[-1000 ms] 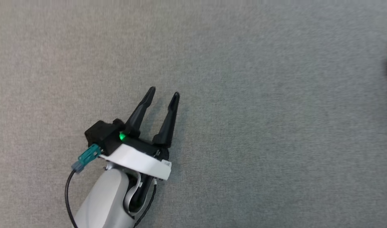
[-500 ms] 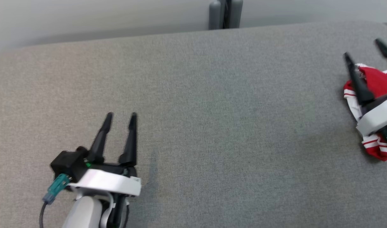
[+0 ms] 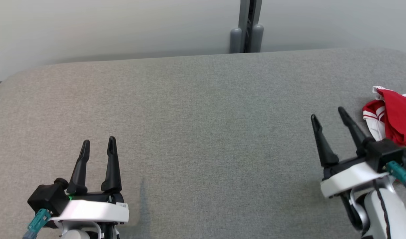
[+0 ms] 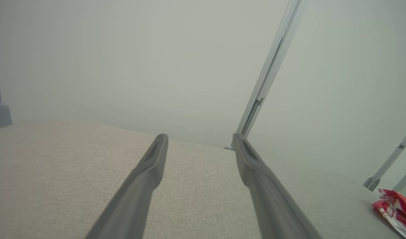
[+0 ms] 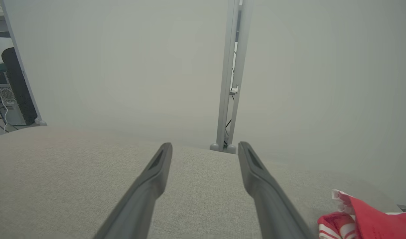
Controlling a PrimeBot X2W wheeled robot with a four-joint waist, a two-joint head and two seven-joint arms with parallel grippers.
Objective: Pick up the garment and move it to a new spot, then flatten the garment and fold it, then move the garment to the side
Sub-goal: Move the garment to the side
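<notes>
So the garment sits crumpled at the table's right edge, just right of my right end effector; left end effector is way off. Both spread wide, empty. Right arm's the obvious pick.

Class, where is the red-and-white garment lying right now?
In the head view, the garment lies bunched at the right edge of the table, beside the right gripper.
</notes>
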